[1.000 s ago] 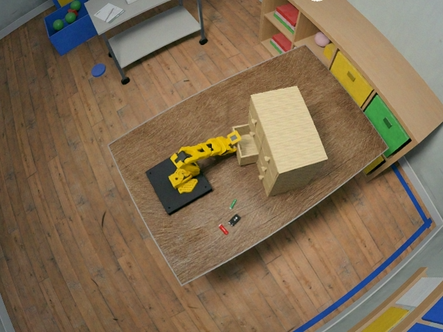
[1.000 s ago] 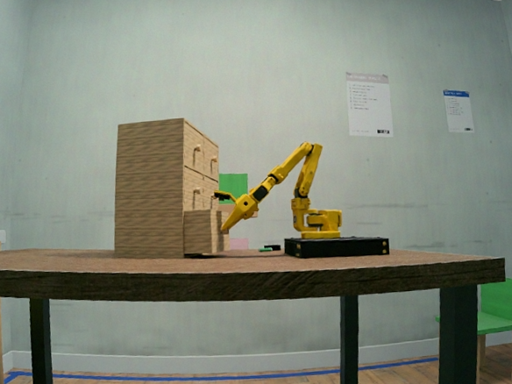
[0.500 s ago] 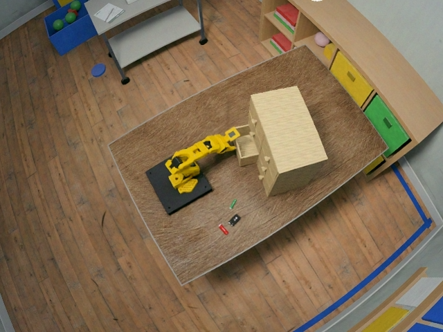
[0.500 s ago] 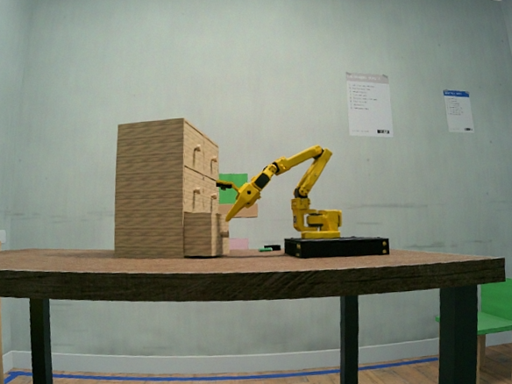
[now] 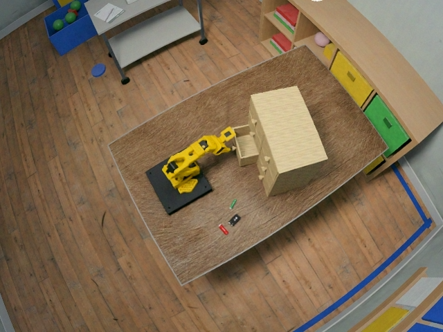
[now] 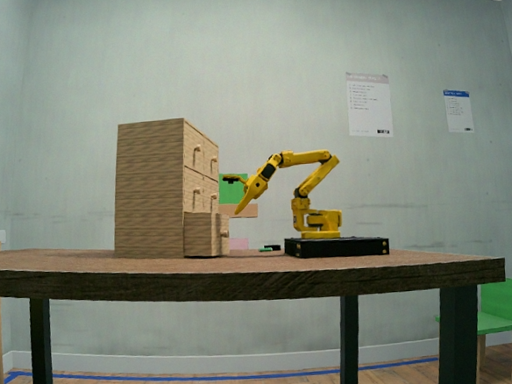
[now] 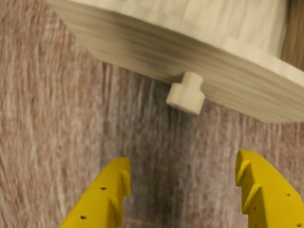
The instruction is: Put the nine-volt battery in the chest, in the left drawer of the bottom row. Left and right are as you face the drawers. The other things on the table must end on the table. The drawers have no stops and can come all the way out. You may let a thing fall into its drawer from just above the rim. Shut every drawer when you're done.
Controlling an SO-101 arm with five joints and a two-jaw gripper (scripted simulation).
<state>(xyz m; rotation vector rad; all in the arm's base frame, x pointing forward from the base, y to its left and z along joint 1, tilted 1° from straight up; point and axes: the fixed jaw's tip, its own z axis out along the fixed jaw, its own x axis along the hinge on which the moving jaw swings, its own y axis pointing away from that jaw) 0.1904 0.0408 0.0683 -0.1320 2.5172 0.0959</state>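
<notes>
The wooden chest point(image 5: 289, 124) point(image 6: 149, 188) has its bottom-left drawer point(image 5: 246, 145) point(image 6: 198, 235) point(image 7: 190, 40) pulled out; what shows of its inside is bare. Its knob point(image 6: 224, 232) point(image 7: 186, 95) is on the drawer's front. My gripper point(image 5: 230, 150) point(image 6: 237, 211) point(image 7: 182, 173) is open and empty, above and just in front of that drawer front. The knob shows beyond the gap between the fingers in the wrist view, not between them. A small black block point(image 5: 234, 219), apparently the nine-volt battery, lies on the table.
A green cylinder point(image 5: 233, 204) and a red piece point(image 5: 223, 229) lie beside the black block. The arm's black base point(image 5: 172, 200) point(image 6: 337, 246) stands on the table point(image 5: 193, 250) point(image 6: 416, 262), in front of the chest. The other chest drawers look shut.
</notes>
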